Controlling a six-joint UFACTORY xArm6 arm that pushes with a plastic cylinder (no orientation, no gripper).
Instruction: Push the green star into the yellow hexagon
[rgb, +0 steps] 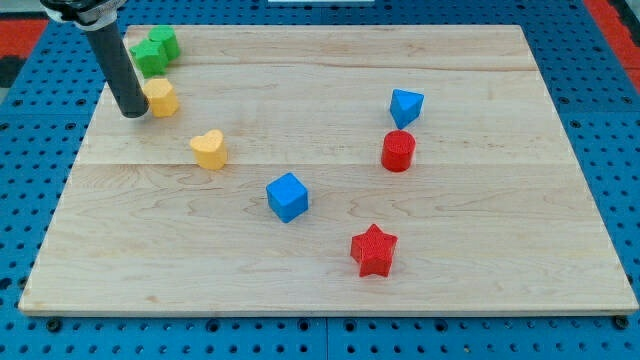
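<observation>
The green star (150, 54) lies near the board's top left corner, touching a green cylinder (165, 41) just above and right of it. The yellow hexagon (160, 97) sits a short way below the star, with a small gap between them. My tip (133, 113) rests on the board right beside the hexagon's left side, below and slightly left of the star. The rod rises from there toward the view's top left and passes just left of the star.
A yellow heart (209, 149) lies below and right of the hexagon. A blue cube (288, 196) is at centre, a red star (374, 250) lower right, a red cylinder (398, 151) and a blue wedge-like block (406, 105) at right. The board's left edge (78, 170) is near my tip.
</observation>
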